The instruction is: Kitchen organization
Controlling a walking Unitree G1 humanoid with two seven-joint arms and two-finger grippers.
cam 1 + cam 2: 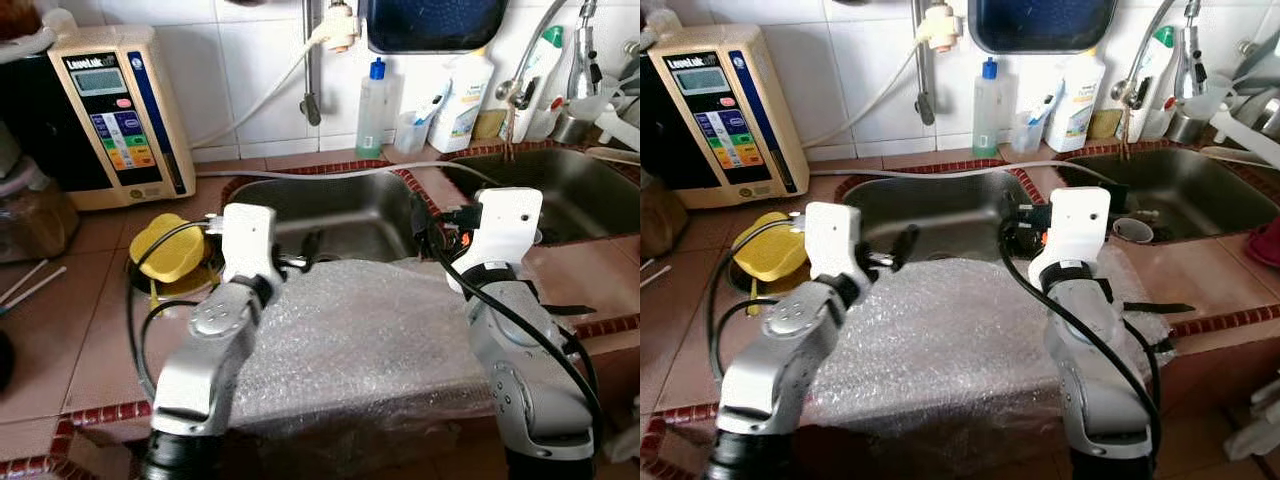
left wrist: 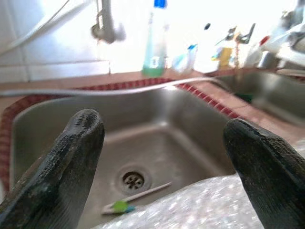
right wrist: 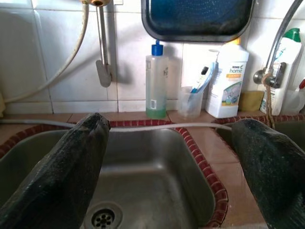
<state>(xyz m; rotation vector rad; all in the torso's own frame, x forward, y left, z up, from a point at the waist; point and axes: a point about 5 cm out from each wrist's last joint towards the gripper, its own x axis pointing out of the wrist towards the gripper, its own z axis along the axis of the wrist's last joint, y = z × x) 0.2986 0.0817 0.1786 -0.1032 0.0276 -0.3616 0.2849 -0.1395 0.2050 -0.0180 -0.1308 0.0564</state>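
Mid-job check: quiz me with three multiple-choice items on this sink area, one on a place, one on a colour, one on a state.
1. Where does the toothbrush lie?
A. in the left sink beside the drain
B. on the bubble wrap
C. in the clear cup

2. What colour is the lid left of the left sink?
A. red
B. yellow
C. blue

3. How is the left end effector?
A. shut on the toothbrush
B. shut, empty
C. open

Answers: 1 A, it rests on the basin floor by the drain; 2 B, plainly yellow; 3 C, its fingers stand wide apart.
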